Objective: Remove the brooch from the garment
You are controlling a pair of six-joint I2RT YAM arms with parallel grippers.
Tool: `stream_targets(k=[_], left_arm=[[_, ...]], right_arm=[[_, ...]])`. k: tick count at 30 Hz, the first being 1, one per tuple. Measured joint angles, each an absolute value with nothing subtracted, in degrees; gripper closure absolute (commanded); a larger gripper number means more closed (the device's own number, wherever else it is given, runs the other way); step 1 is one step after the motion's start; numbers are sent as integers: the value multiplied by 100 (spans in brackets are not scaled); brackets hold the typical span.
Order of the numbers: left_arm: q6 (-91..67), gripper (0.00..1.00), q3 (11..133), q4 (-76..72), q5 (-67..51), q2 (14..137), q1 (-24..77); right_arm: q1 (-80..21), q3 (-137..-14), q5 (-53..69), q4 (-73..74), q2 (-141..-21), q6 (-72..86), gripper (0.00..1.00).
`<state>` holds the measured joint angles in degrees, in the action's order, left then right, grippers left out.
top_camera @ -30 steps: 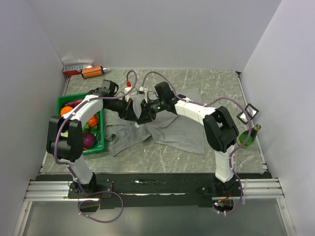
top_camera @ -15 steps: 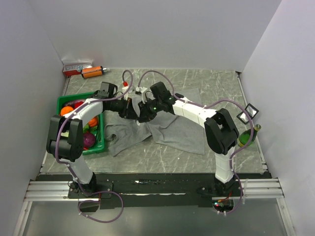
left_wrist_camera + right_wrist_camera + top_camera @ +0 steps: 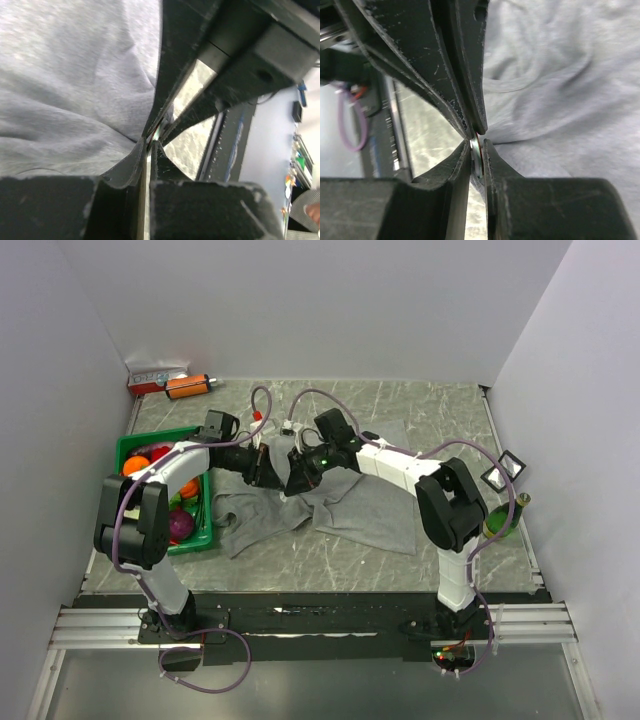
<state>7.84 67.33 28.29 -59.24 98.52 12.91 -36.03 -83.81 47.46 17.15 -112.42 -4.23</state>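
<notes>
Plain grey garment [image 3: 372, 506], silvery-white brooch [image 3: 476, 156]

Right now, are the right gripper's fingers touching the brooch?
Touching. The right wrist view shows the brooch edge-on, a thin silvery disc pinched between the right gripper's fingers with no gap on either side.
</notes>
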Motion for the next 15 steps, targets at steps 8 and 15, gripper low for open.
stream_targets(k=[8, 15], left_arm=[[1339, 99, 6801, 3339, -6318, 9852, 1293], [1710, 99, 6893, 3638, -6381, 9854, 1293]], right_arm=[[-3454, -8318, 5760, 1619, -11340, -388, 100], [-3435, -8318, 5968, 1579, -11362, -322, 67]])
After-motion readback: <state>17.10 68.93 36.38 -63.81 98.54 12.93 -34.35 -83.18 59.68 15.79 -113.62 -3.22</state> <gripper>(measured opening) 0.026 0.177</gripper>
